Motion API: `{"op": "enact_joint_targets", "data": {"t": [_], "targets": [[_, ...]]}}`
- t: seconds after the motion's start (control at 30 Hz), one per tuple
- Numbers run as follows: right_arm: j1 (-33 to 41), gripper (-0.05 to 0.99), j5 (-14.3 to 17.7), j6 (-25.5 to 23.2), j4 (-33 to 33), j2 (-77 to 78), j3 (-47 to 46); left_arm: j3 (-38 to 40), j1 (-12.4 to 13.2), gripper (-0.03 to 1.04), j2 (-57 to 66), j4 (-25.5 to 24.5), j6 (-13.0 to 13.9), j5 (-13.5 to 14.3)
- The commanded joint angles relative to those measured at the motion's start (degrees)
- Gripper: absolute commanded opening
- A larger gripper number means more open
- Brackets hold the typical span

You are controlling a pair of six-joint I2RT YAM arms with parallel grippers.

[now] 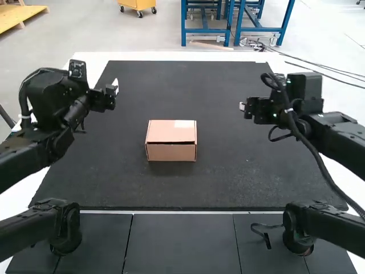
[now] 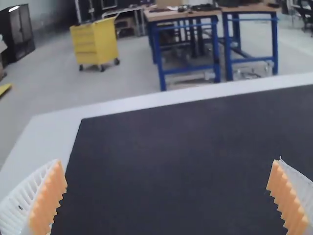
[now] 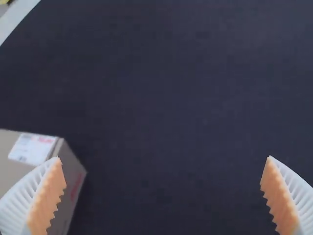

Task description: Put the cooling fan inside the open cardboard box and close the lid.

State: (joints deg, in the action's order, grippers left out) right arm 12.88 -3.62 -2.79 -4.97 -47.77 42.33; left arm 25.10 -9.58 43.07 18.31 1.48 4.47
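Note:
A small brown cardboard box [image 1: 171, 140] sits in the middle of the black mat [image 1: 228, 171] with its lid shut flat; a white label is on its top. Its corner [image 3: 29, 156] appears in the right wrist view, behind one finger. My left gripper [image 1: 112, 91] hangs above the mat's left side, well away from the box, open with nothing between its orange-padded fingers [image 2: 46, 198]. My right gripper [image 1: 244, 107] hangs over the mat's right side, also open and holding nothing, its fingers [image 3: 281, 198] spread wide. I see no cooling fan.
The mat covers most of the white table [image 1: 91, 57], whose edge shows at the back. Both arm bases [image 1: 63, 225] stand at the near edge. Open mat surrounds the box on all sides.

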Motion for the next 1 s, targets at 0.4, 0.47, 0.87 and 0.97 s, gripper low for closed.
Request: {"op": "enact_joint_targets", "data": {"t": [0.4,0.47,0.87,0.97], "targets": [[-10.78,0.91,2.56,4.37,22.29,16.22,-22.99,-17.81,5.89,0.97,-26.90,4.99,-1.65,-0.78],[-10.86,0.91,2.56,4.37,23.25,18.24,-25.89,-18.51,5.80,0.97,-30.06,3.49,-1.65,-0.95],[-10.51,0.91,2.30,6.48,22.55,31.95,-37.67,-24.14,4.84,0.97,-43.33,-2.48,-1.74,-3.85],[-10.16,0.91,2.30,6.48,21.14,36.52,-39.60,-25.10,5.01,0.97,-43.16,-2.84,-1.91,-4.21]]}}
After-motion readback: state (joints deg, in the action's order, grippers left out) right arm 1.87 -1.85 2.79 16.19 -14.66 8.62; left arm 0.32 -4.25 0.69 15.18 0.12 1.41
